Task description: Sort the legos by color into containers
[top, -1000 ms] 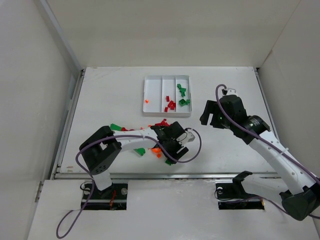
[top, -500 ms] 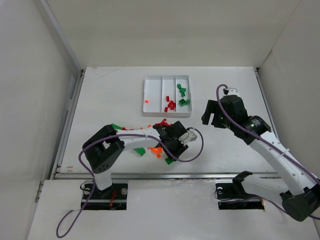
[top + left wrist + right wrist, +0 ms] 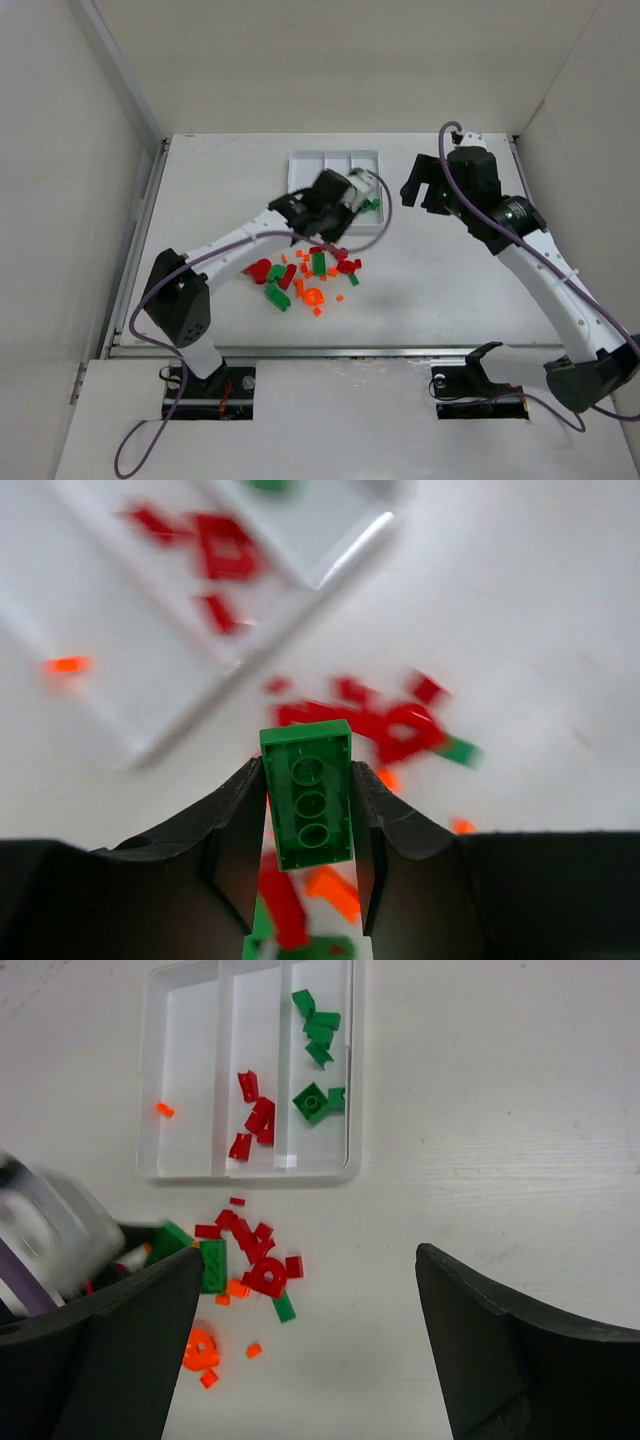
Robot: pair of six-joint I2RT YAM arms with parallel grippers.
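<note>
A white tray [image 3: 250, 1173] on the bench [image 3: 480, 1110] holds one orange brick [image 3: 165, 1110] left, red bricks [image 3: 256, 1120] in the middle, green bricks [image 3: 318, 1030] right, with mixed loose legos [image 3: 250, 1260] just beside it and the right gripper [image 3: 310, 1265] showing jaws spread wide.

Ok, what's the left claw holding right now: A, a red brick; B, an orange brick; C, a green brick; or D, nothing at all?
C: the left wrist view shows the left claw closed on a green lego brick, gripping it by its long sides.
</note>
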